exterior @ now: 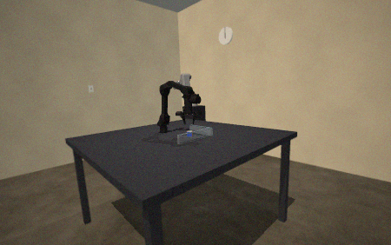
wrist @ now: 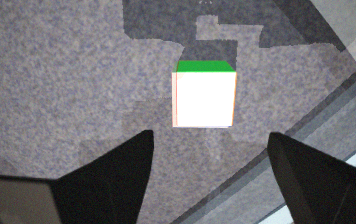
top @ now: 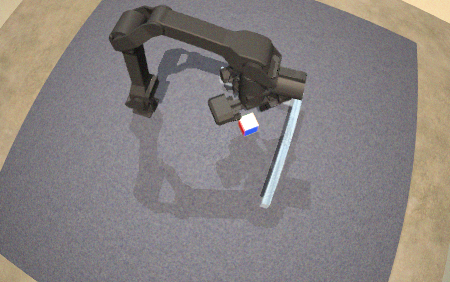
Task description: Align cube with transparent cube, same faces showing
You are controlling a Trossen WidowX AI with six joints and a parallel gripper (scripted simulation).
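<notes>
The cube rests on the dark mat, white face up, with red and blue sides showing in the top view. In the wrist view the cube shows white toward the camera with a green face on its far side. It is a small blue speck in the exterior view. My gripper hangs above the cube, apart from it. Its two dark fingers stand wide apart with nothing between them. I cannot make out a separate transparent cube.
A pale, glassy rail runs along the mat just right of the cube and shows in the wrist view at the lower right. The arm's base stands at the back left. The table has open edges all round.
</notes>
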